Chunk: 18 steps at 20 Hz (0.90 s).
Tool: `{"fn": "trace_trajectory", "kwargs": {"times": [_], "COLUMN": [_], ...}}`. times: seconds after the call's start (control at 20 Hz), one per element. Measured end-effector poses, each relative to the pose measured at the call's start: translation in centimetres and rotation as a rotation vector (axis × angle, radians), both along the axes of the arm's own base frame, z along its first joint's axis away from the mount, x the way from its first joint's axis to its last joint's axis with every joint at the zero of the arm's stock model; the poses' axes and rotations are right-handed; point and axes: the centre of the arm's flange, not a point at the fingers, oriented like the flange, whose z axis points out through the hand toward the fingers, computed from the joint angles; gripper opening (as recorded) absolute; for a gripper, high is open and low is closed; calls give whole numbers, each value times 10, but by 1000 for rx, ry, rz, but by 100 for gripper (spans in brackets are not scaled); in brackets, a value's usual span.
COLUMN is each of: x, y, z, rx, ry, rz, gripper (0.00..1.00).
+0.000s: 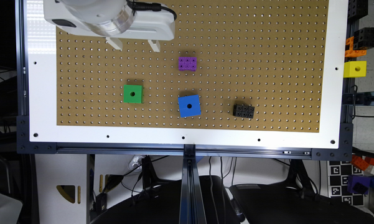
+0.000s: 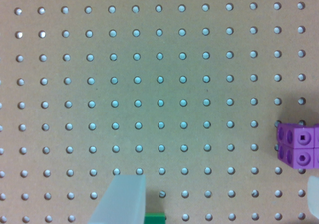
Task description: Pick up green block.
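Green block (image 1: 133, 93) sits flat on the pegboard desk (image 1: 267, 46), round hole facing up, toward the exterior view's left and apart from the other pieces. Beside it, toward the exterior view's right, lie a blue cube (image 1: 189, 105) and a small black brick (image 1: 243, 110). Farther back rests a purple brick (image 1: 187, 63). Beyond that hangs the white gripper (image 1: 132, 44) — its jaws spread wide, holding nothing — above bare board, well apart from the block.
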Motion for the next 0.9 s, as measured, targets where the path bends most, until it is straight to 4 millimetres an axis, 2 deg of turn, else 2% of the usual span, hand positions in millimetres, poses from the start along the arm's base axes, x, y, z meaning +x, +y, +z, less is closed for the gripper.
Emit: {"fn": "trace_trajectory", "kwargs": {"times": [0.2,0.3,0.4,0.5,0.65,0.9], "x": [-1,-2,-1,7,28,54], "y": [-1,-10,-29,-50,-75,-87], "z": [-1,0,4,6,1,-10], "rx": [-1,-6,-10,-15,-18,-17], "ry": [3,-3,-13,-21,-25,-23], "rz": [-1,-5,-5,-4,-2,-2], "gripper": [100,100,100,100,100,100]}}
